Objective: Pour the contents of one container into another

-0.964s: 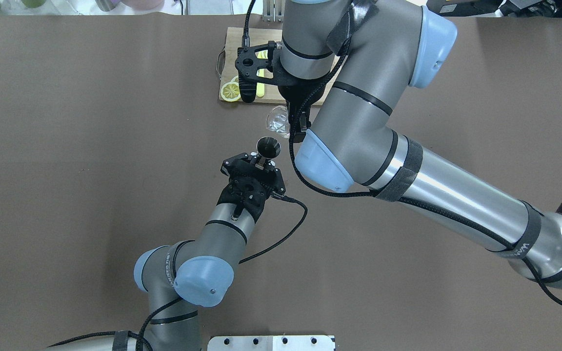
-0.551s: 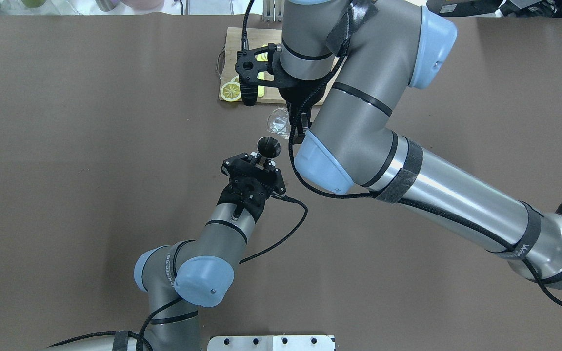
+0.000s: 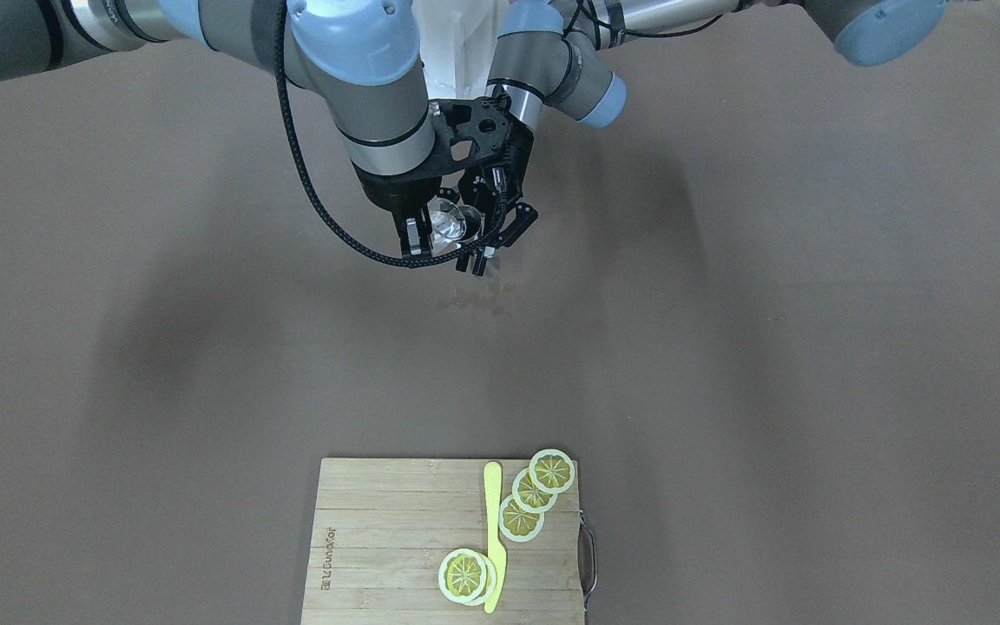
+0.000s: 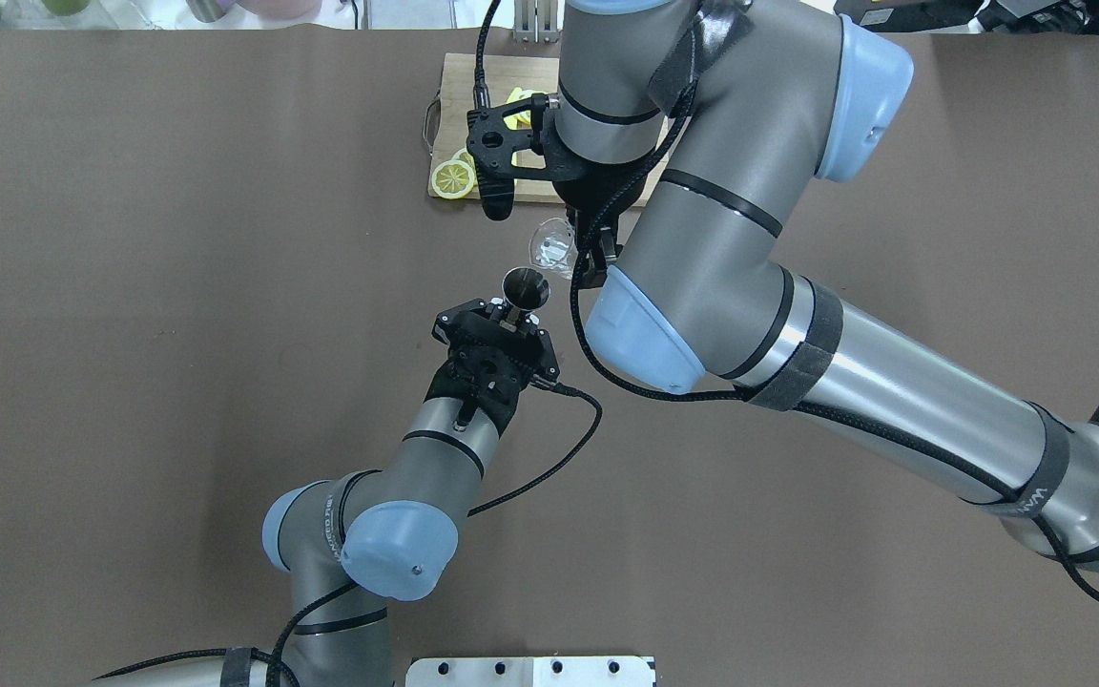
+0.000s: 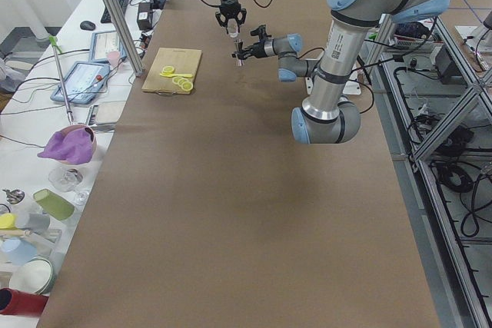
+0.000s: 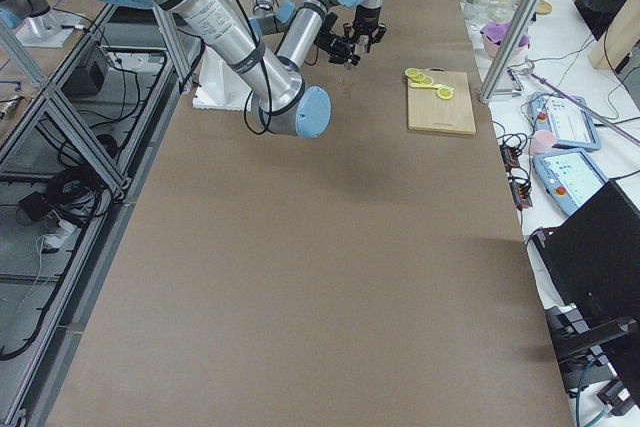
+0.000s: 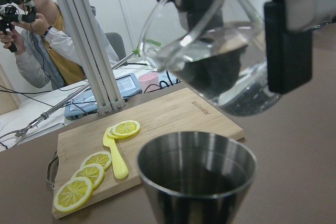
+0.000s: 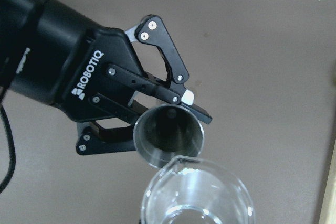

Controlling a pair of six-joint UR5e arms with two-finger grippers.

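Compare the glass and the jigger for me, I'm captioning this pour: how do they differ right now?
The glass is clear; the jigger is opaque grey steel. The glass is tipped, mouth towards the jigger; the jigger stands upright, mouth up. The right gripper holds the glass higher, just beyond the rim of the jigger, which the left gripper holds. Both are small open vessels, each clamped in a gripper.
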